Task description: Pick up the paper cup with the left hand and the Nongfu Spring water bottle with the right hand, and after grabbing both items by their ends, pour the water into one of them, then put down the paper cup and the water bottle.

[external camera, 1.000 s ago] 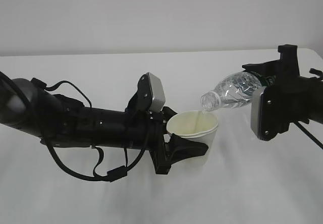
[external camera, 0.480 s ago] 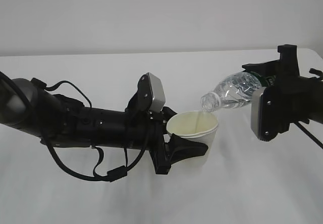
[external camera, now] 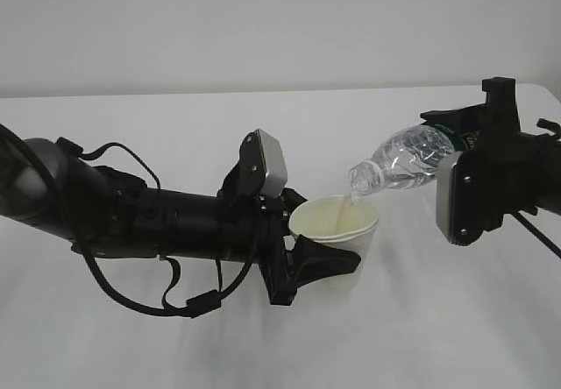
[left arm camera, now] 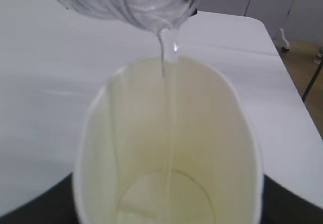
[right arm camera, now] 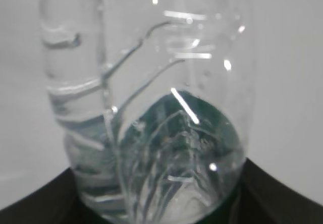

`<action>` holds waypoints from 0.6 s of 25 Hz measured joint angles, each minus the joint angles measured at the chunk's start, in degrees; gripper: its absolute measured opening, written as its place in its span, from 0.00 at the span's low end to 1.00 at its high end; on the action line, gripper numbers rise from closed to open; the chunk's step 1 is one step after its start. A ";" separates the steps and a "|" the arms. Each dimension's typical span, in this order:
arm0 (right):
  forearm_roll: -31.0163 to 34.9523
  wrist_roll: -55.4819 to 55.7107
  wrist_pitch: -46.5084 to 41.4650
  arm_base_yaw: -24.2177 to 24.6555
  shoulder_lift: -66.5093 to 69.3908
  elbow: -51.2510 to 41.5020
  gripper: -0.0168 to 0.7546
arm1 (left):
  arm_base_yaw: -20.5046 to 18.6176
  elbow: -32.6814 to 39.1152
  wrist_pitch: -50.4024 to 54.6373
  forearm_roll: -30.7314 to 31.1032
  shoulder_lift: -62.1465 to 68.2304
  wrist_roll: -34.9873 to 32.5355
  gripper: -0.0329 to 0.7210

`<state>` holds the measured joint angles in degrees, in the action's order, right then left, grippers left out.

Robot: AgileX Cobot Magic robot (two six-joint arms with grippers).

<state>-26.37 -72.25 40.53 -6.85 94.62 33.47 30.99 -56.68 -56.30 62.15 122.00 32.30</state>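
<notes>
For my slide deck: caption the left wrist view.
Thin stream of water falling from the tilted bottle's mouth into the paper cup.

White paper cup (external camera: 336,231) upright, tilted clear bottle (external camera: 403,159) (capless) pouring water (left arm camera: 168,57) in

The paper cup (external camera: 336,231) is white outside, with a pale cream inside that shows a faint yellowish tint in the left wrist view. The Nongfu Spring water bottle (external camera: 405,159) is clear plastic, ribbed with glinting ridges, and carries a dark green label band near its base. The water (left arm camera: 168,50) falls as a thin colourless thread. The left hand (external camera: 175,218) is black with black cables and a grey-white box; the right hand (external camera: 500,174) is likewise black with a grey-white box. The tabletop (external camera: 280,345) is plain white, and the wall (external camera: 263,21) behind it is pale grey.
</notes>
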 joint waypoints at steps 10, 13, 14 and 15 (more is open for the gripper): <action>0.00 0.00 0.00 0.00 0.00 0.00 0.60 | 0.00 0.00 -0.28 -0.46 0.46 0.00 0.60; 0.00 0.00 0.00 0.00 0.00 0.00 0.60 | 0.00 0.00 -0.28 -0.46 0.46 0.00 0.60; 0.00 0.00 0.00 0.00 0.00 0.00 0.60 | 0.00 0.00 -0.28 -0.46 0.46 0.00 0.60; 0.00 0.00 0.00 0.00 0.00 0.00 0.60 | 0.00 0.00 -0.28 -0.46 0.46 0.00 0.60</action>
<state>-26.37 -72.25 40.53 -6.85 94.62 33.47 30.99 -56.68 -56.57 61.69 122.46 32.30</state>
